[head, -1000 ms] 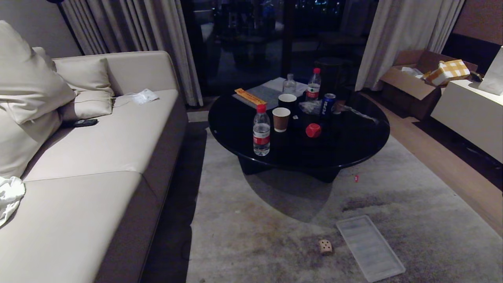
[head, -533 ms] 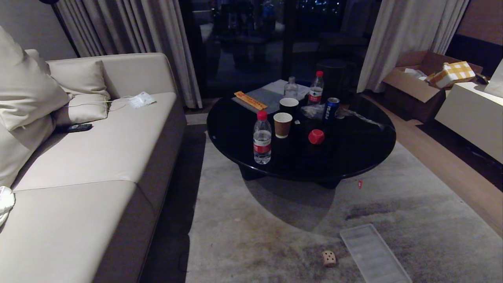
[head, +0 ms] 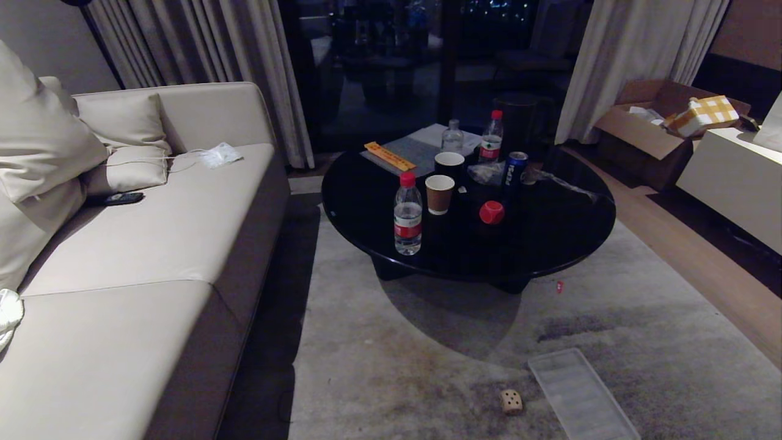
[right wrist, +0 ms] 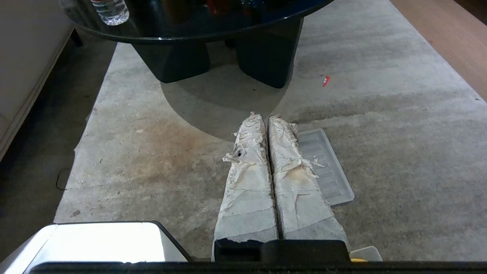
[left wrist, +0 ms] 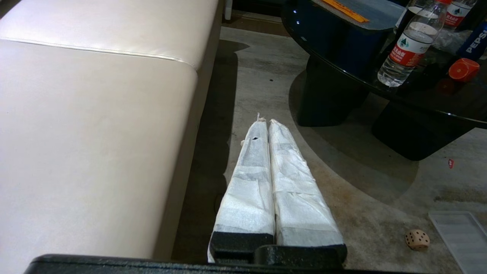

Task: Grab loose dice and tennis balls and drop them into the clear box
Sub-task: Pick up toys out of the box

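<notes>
Beige die lies on the rug beside the ribbed lid; red die sits on the table; the view has closed in, then steadied; both grippers, left and right, pressed shut, empty, parked.

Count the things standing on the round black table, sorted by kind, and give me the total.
Water bottles: 3
Paper cups: 2
Pepsi can: 1
Red die: 1
Orange ruler-like strip: 1
Total: 8, besides papers and a crumpled clear wrapper.
</notes>
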Robot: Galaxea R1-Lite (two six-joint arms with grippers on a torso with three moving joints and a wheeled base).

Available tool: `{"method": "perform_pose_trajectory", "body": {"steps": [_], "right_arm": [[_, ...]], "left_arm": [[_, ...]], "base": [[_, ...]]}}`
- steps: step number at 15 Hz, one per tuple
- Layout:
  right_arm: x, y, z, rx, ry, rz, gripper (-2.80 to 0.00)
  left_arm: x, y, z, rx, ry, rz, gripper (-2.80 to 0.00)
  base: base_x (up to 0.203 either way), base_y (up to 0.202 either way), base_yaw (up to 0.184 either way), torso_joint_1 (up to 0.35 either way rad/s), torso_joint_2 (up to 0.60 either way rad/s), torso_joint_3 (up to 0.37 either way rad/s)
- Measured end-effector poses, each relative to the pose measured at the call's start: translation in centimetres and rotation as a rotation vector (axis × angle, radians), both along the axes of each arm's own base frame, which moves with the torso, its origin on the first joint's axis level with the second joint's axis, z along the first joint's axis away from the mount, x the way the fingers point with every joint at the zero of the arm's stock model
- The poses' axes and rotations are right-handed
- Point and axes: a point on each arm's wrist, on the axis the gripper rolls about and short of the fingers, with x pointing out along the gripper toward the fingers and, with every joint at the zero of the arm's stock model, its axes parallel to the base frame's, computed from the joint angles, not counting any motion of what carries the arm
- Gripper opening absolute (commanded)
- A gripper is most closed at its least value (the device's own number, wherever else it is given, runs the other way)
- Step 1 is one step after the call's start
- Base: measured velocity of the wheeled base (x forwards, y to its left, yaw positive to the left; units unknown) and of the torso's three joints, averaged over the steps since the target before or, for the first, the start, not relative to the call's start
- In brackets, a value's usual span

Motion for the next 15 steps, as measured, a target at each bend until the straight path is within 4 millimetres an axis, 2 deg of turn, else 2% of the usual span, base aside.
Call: {"method": "perform_pose_trajectory", "body": {"steps": [7, 15], "right_arm": [[0.00, 0.00, 0.00, 0.001, 0.000, -0.001, -2.80], [0.00, 0.00, -0.02, 0.001, 0.001, -0.001, -2.80]], "left_arm": [[0.00, 0.00, 0.00, -0.002, 0.000, 0.000, -2.80], [0.00, 0.00, 0.00, 0.001, 0.000, 0.000, -2.80]], "base": [[0.000, 0.000, 0.000, 0.003, 0.00, 0.147], [0.000, 0.000, 0.000, 0.001, 0.00, 0.017]]}}
